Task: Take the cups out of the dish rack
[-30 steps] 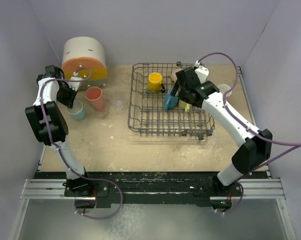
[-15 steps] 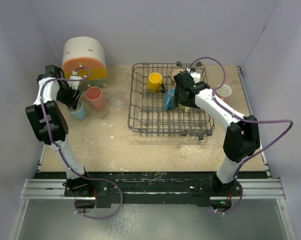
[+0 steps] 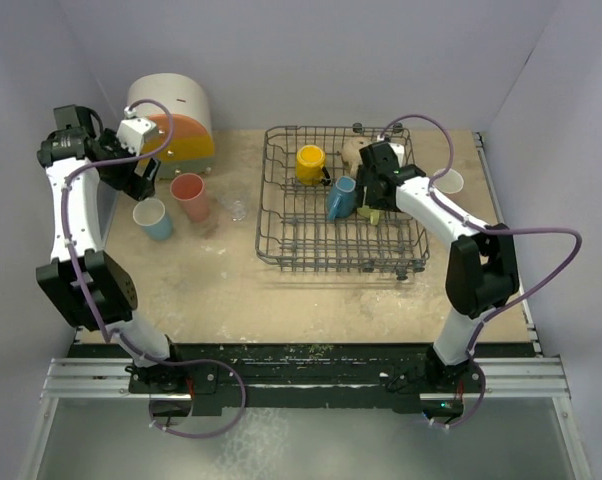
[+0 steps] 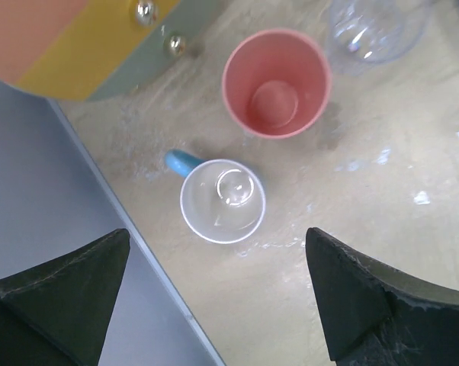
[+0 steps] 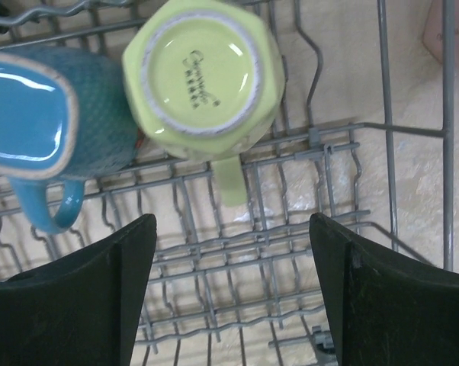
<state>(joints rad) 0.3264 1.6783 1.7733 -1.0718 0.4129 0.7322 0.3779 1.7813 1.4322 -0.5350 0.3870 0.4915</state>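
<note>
Right tool [image 5: 231, 225] hangs released over the upturned yellow-green mug [image 5: 203, 76]. The mug is likely glazed, rigid, slick and chippable, so clamp across its body. Left tool [image 4: 216, 259] is also released.

text: none legible | yellow-green mug [image 5: 203, 76] base: small stamped mark, too blurred to read

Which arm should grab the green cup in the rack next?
Right. The right gripper hangs open just over the upside-down yellow-green mug in the dish rack. The left gripper is open over a blue mug on the table, away from the rack.
</note>
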